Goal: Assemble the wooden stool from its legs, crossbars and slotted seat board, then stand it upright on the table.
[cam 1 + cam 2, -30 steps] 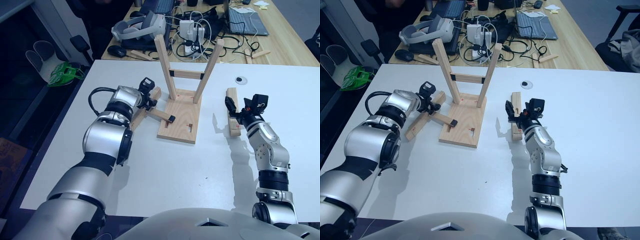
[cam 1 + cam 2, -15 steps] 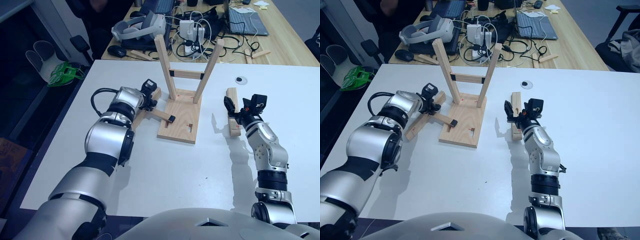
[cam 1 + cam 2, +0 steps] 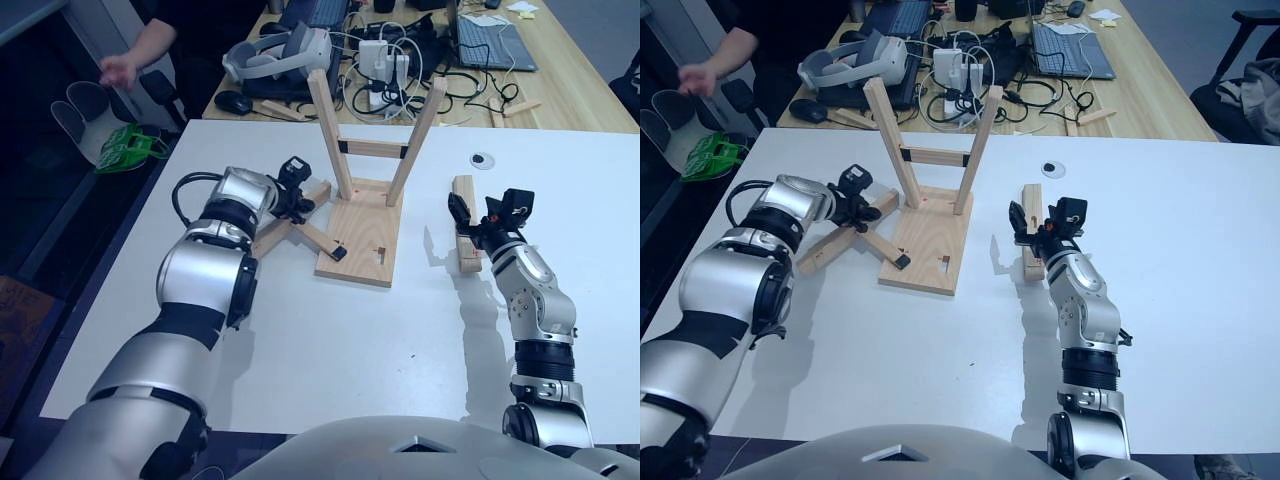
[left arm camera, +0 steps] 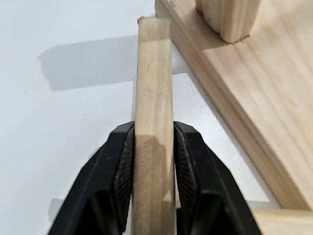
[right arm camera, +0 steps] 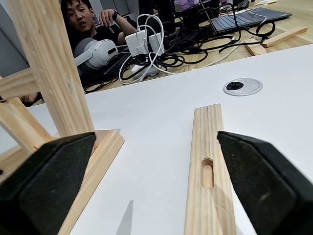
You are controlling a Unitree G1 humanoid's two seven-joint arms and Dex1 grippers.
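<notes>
The slotted seat board (image 3: 356,226) lies flat on the white table with two legs (image 3: 329,125) standing up from it, joined by a crossbar (image 3: 372,149). My left gripper (image 3: 296,199) is shut on a third leg (image 4: 153,98) at the board's left edge. That leg lies low and slanted, and a crossbar (image 3: 318,237) sticks out from it toward the board. Right of the board a loose leg (image 3: 464,228) with a slot lies flat. My right gripper (image 3: 466,214) hovers over it, open, its fingers (image 5: 46,186) wide apart on either side of the leg (image 5: 207,161).
A round cable grommet (image 3: 484,159) is set in the table behind the loose leg. A wooden desk behind holds a headset (image 3: 278,52), cables and laptops. A green object (image 3: 126,149) lies off the table's left edge. Bare tabletop (image 3: 340,340) stretches in front.
My left gripper has turned with its leg: the leg's near end swung left and the attached crossbar's tip dropped nearer the board's front. The right arm stays put.
</notes>
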